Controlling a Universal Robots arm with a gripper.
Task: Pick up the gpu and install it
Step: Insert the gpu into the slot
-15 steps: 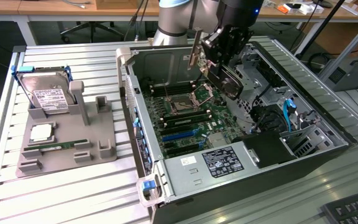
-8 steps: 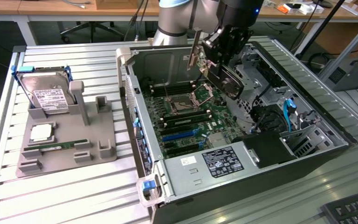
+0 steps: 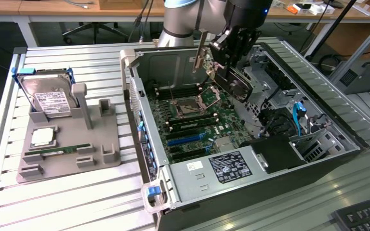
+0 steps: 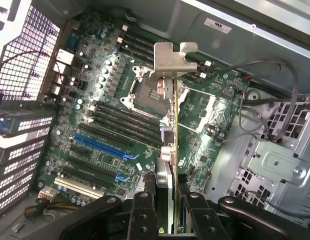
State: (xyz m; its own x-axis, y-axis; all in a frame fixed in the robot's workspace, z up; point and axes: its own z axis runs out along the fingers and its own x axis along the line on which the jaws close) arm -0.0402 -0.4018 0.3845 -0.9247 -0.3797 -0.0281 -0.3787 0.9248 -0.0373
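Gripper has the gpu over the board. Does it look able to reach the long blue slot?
Probably yes: the gripper grips the gpu above the motherboard, and the long blue slot looks empty with no cable across it. Card isn't over it yet.

In the exterior view, the slatted metal tabletop (image 3: 75,57) carries an open PC case (image 3: 165,62) with the motherboard (image 3: 191,130) (image 4: 205,115) facing up. There's a bare CPU socket (image 3: 188,106) (image 4: 144,90) near the board's middle. The blue expansion slots (image 3: 185,139) (image 4: 102,147) are at 6 o'clock of it, and the silver power supply (image 3: 217,173) is further out at 6 o'clock. A blue cable (image 3: 297,115) sits at 3 o'clock. At 9 o'clock of the case is a grey parts holder (image 3: 101,139). It has a hard drive (image 3: 50,101) propped at its 12 o'clock end, then a processor chip (image 3: 44,137), with a green memory stick (image 3: 56,150) just beside it at 6 o'clock. A keyboard (image 3: 365,219) corner shows at 5 o'clock.
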